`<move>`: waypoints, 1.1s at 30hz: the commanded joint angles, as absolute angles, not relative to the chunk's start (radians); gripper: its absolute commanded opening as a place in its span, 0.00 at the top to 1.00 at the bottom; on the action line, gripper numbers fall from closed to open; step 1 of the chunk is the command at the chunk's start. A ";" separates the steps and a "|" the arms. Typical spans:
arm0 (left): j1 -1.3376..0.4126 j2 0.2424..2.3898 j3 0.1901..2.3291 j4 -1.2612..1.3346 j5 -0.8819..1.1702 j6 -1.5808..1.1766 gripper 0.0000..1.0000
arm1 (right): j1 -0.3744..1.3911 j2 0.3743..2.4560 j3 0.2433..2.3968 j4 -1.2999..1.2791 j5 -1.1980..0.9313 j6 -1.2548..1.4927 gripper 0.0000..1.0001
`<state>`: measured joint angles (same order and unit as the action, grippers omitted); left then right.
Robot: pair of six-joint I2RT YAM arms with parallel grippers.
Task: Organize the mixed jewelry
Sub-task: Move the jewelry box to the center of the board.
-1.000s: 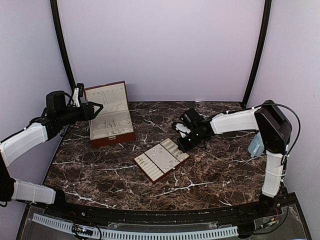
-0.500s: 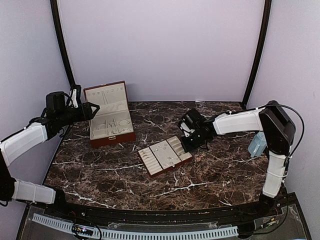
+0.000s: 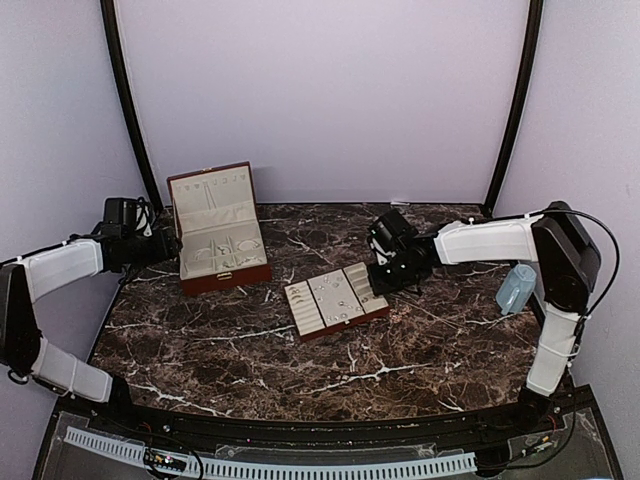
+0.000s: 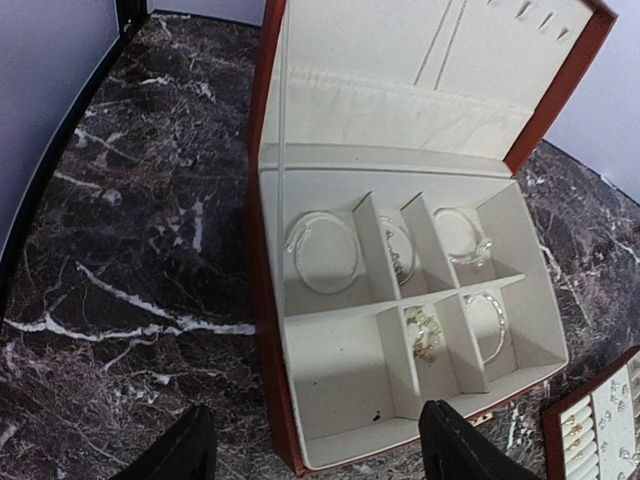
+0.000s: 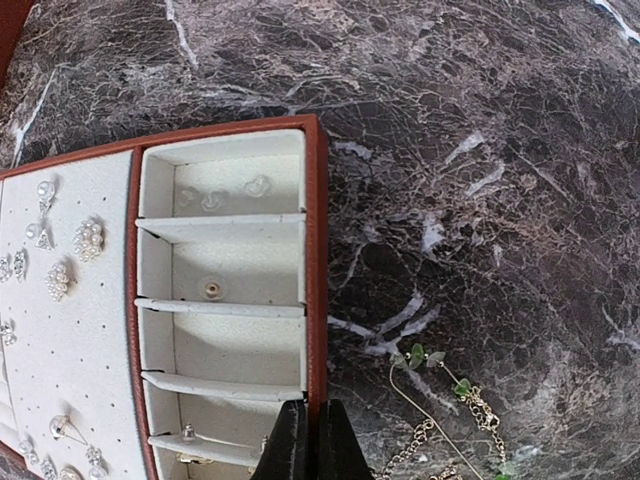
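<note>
The cream slotted tray (image 3: 335,302) with a reddish-brown rim lies mid-table. My right gripper (image 3: 386,272) is shut on its right rim; in the right wrist view the fingertips (image 5: 305,445) clamp the rim (image 5: 316,260). The tray holds pearl studs (image 5: 62,262) and small studs (image 5: 211,290). A thin chain with green beads (image 5: 445,395) lies on the marble beside the tray. The open reddish-brown box (image 3: 215,228) stands at the back left and holds bangles (image 4: 325,250) and small gold pieces (image 4: 425,332). My left gripper (image 3: 160,246) is open and empty, just left of the box, its fingers (image 4: 190,452) straddling the box's near corner.
A pale blue translucent container (image 3: 515,287) stands by the right arm at the table's right edge. Dark marble table (image 3: 250,350) with black frame posts at the back corners. The box's lid (image 4: 400,60) stands upright behind its compartments.
My right gripper has dragged the tray to the right and turned it. My left arm has drawn back to the left, away from the box's lid.
</note>
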<state>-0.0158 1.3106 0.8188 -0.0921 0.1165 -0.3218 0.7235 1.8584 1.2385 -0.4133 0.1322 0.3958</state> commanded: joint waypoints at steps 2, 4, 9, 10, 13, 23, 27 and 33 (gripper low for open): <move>-0.011 1.381 0.852 -0.184 0.042 -0.330 0.31 | 0.716 1.807 1.252 -0.368 0.126 0.428 1.00; -0.011 1.413 0.861 -0.196 0.039 -0.334 0.31 | 0.716 1.800 1.247 -0.360 0.124 0.434 1.00; -0.010 1.484 0.877 -0.203 0.070 -0.345 0.36 | 0.715 1.780 1.235 -0.344 0.121 0.450 1.00; -0.009 1.490 0.884 -0.200 0.074 -0.345 0.39 | 0.715 1.777 1.235 -0.344 0.121 0.453 1.00; -0.009 1.518 0.898 -0.198 0.077 -0.336 0.49 | 0.714 1.774 1.233 -0.342 0.127 0.459 1.00; -0.011 1.587 0.946 -0.217 0.071 -0.285 0.70 | 0.706 1.757 1.236 -0.352 0.140 0.488 1.00; -0.012 1.604 0.962 -0.237 0.052 -0.257 0.72 | 0.703 1.740 1.238 -0.363 0.151 0.490 1.00; -0.012 1.618 0.967 -0.245 0.035 -0.225 0.77 | 0.700 1.715 1.253 -0.388 0.158 0.500 1.00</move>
